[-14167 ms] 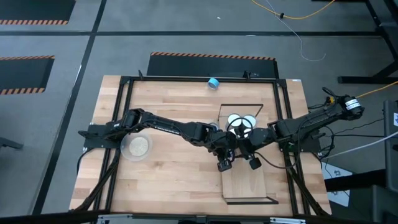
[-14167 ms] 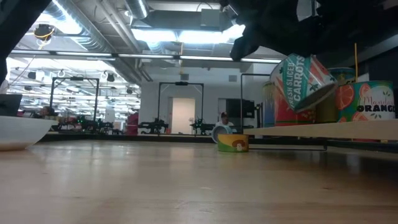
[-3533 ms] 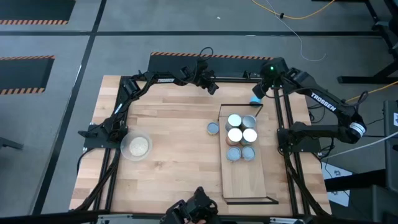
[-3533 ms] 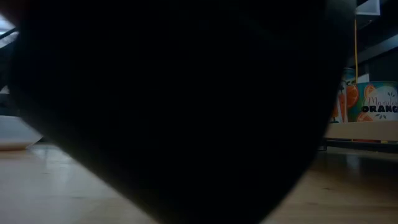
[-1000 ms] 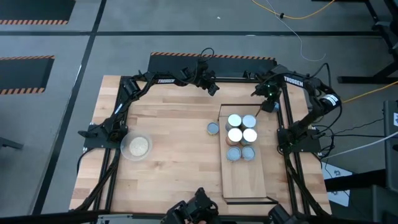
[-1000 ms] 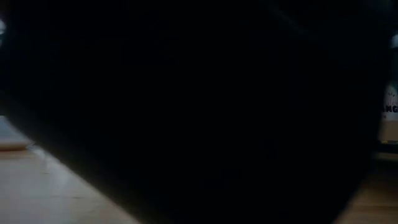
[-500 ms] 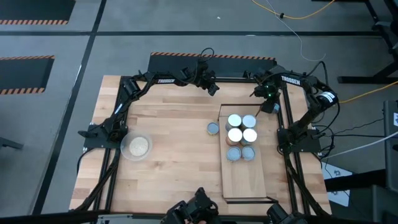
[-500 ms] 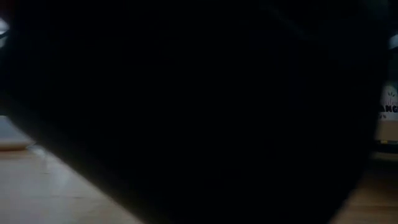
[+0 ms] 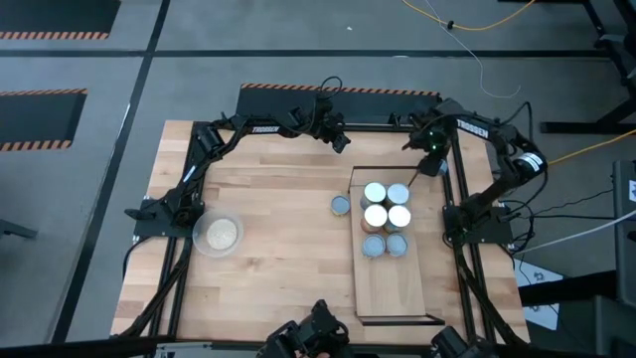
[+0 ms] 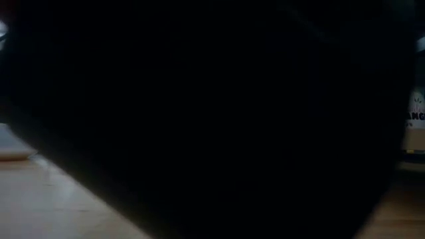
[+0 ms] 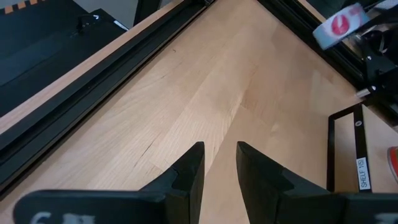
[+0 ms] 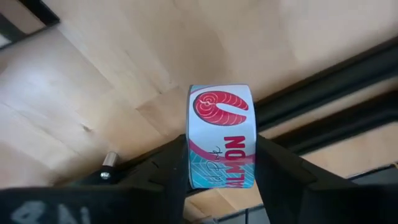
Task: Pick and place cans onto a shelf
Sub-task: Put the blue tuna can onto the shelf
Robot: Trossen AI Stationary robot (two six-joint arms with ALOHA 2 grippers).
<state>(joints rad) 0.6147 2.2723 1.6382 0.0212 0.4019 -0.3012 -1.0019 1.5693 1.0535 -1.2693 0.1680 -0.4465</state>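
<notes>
Low view: almost wholly blocked by a dark shape close to the lens; only a strip of table [image 10: 40, 206] is seen at the lower left, and a bit of a can and the shelf at the right edge.
Shelf [image 9: 390, 288]: laid flat on the table's right half, its long side running from 6 to 12 o'clock; the near half is bare.
Cans on shelf [image 9: 386, 217]: six are stood in three pairs on the far half; the nearest pair shows dull blue-grey tops, the four beyond show shiny white tops.
Loose can [image 9: 340, 205]: stood on the table just beside the shelf, at 9 o'clock of the stack.
Dish [image 9: 218, 235]: set on the table's left part, well apart from the shelf.
Right gripper [image 12: 221, 158]: clenched on the salmon can [image 12: 221, 134], one finger [image 12: 168, 163] pressed on each side; it is held at the shelf's far right corner, at 1 o'clock of the stack.
Salmon can: held on its side above the black table frame; a red fish steak and the word SALMON are seen on its label.
Left gripper [image 11: 219, 163]: held at 12 o'clock by the table's far edge, fingers [image 11: 188, 169] parted by a narrow gap with nothing between them.
</notes>
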